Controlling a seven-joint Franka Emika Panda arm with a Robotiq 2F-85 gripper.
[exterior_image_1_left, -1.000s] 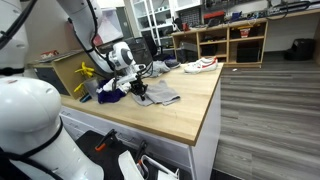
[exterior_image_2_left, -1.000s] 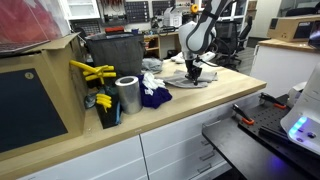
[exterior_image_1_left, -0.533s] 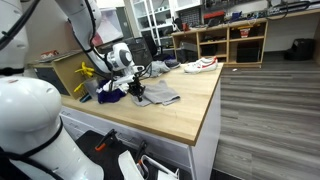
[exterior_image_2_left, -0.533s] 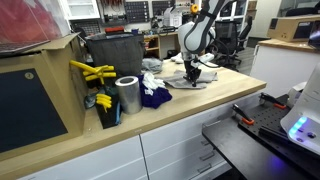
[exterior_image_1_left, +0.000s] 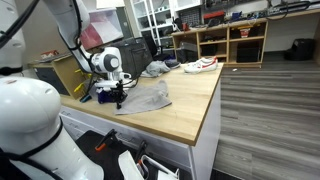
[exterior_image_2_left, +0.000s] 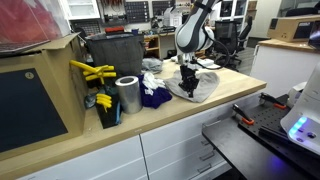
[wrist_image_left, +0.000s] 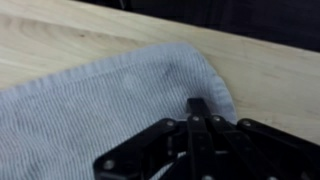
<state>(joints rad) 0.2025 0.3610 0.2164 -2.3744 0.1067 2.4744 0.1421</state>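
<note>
Gripper pinching a grey cloth on the counter.
Its jaws are shut tight on the cloth's edge; the cloth lies spread on the wood, near a blue rag.

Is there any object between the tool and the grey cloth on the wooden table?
Nothing visible stands between them. The tool is shut directly on the grey cloth, which lies on the wooden table.
</note>
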